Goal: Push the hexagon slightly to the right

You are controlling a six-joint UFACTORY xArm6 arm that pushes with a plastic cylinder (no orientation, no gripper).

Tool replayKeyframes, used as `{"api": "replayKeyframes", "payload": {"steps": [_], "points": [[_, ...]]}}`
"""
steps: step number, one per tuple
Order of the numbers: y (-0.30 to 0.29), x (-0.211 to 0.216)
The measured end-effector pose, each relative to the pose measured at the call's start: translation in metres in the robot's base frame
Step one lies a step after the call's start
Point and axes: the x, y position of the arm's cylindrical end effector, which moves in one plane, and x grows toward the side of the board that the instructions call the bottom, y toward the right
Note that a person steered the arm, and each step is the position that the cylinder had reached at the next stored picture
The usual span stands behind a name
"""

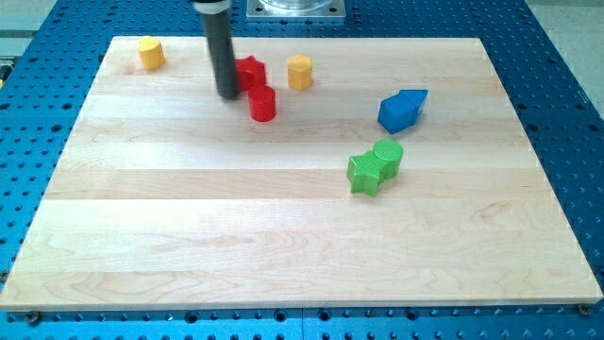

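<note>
One yellow hexagon (300, 72) sits at the far middle of the desk (283, 246), a red star-like block (251, 72) just left of it. My tip (227, 94) touches that red block's left side, seemingly placed for a rightward push. No jaws exist here. A red cylinder (262, 104) lies nearer.

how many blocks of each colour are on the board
yellow: 2, the yellow block at the view's top left and the yellow hexagon
red: 2, the red star and the red cylinder
blue: 2, the blue cube and the blue triangle
green: 2, the green star and the green cylinder
total: 8
</note>
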Motion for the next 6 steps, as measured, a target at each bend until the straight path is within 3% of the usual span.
{"api": "replayKeyframes", "payload": {"steps": [1, 2, 5, 6], "points": [[0.025, -0.041], [0.034, -0.051], [0.076, -0.028], [0.063, -0.028]]}}
